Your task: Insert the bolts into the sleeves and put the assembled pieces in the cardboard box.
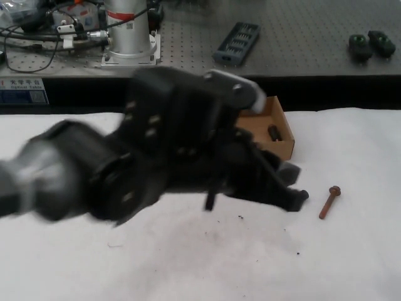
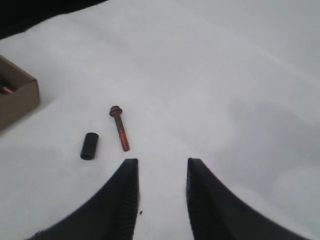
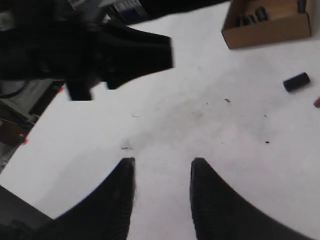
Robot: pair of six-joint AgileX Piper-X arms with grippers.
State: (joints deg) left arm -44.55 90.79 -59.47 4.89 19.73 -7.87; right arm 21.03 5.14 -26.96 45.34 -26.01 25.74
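Note:
A rusty red bolt (image 2: 119, 128) (image 1: 329, 202) lies on the white cloth, with a short black sleeve (image 2: 89, 146) (image 3: 296, 81) loose beside it. My left gripper (image 2: 160, 162) (image 1: 294, 188) hangs open and empty just short of the bolt. The open cardboard box (image 1: 276, 128) (image 2: 17, 97) (image 3: 267, 22) stands behind them, with dark pieces (image 3: 250, 17) inside. Away from the parts, my right gripper (image 3: 162, 162) is open over bare cloth, with nothing between its fingers. It looks across at the left arm (image 3: 100, 50). The bolt's red end (image 3: 317, 102) peeks in at that view's edge.
The left arm's black bulk (image 1: 156, 163) crosses the middle of the high view and hides the cloth under it. Behind the cloth is a perforated bench with a metal post (image 1: 128, 31), cables, a blue-grey rack (image 1: 237, 42) and two dark green-capped items (image 1: 371, 44).

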